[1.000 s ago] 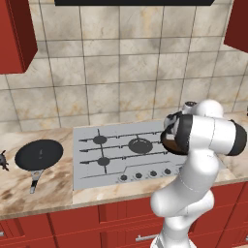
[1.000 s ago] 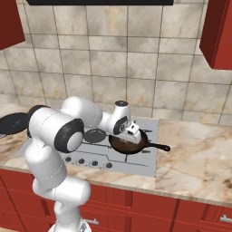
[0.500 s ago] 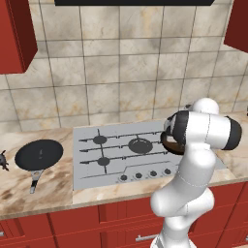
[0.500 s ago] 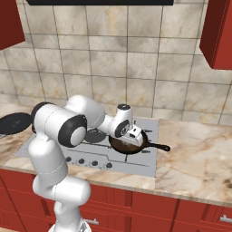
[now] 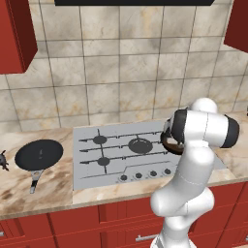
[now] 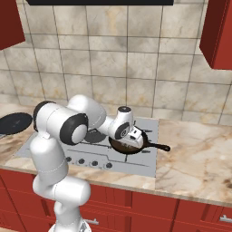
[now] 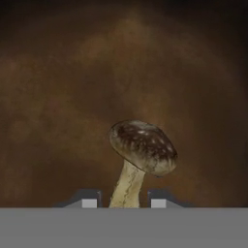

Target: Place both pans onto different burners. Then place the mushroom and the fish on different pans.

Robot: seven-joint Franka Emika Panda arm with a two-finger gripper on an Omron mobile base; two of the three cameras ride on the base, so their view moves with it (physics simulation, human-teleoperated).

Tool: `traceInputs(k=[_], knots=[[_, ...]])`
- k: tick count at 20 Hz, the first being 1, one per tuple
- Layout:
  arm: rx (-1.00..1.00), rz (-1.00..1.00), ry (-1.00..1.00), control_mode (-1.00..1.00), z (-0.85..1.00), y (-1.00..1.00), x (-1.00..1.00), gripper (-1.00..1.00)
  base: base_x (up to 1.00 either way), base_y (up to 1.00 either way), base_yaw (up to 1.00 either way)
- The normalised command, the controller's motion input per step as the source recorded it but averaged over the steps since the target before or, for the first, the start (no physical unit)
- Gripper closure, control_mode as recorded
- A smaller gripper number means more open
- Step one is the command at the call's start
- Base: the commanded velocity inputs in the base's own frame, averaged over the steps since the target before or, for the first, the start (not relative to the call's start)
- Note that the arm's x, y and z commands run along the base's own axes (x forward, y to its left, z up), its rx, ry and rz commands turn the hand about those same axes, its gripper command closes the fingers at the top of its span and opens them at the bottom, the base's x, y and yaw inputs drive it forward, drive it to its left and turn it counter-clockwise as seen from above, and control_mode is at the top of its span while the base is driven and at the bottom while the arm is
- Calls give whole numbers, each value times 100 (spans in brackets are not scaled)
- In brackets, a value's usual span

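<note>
The deep brown pan (image 6: pixel 122 146) sits on the right burner of the cooktop (image 6: pixel 50 145), its dark handle pointing right; its rim (image 5: pixel 166 142) peeks out left of my arm. My gripper (image 6: pixel 134 138) reaches down into it. The mushroom (image 7: pixel 143 145), brown cap on a pale stem, stands against the pan floor (image 7: pixel 58 97). Its stem rises between my fingertips (image 7: pixel 89 201), with a narrow gap on each side, so the gripper (image 7: pixel 124 202) is slightly open. The flat black pan (image 5: pixel 38 155) lies on the counter left of the cooktop. The spiky fish (image 5: pixel 3 160) is at the far left edge.
The middle burner (image 5: pixel 140 144) and the left burners (image 5: pixel 100 140) carry nothing. Knobs (image 5: pixel 145 174) line the cooktop's front. Marble counter (image 6: pixel 195 154) stretches to the right of the brown pan's handle. Red cabinets hang at both upper corners.
My hand has sunk lower into the brown pan with the mushroom, and the arm's elbow has swung a little. The pans and the fish have stayed put.
</note>
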Motion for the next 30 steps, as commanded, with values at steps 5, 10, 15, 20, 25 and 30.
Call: traceInputs(k=[5,10,15,20,25,30], knots=[[0,0,0,-100,8,0,0,-100,0,0,0],[0,0,-3,-100,60,0,-15,-100,0,0,0],[0,0,-2,-100,68,1,-30,-100,0,0,0],[0,0,0,-100,63,14,-51,-100,0,0,0],[0,0,0,-100,60,31,-38,-100,0,0,0],[0,0,0,-100,38,34,-34,-100,0,0,0]])
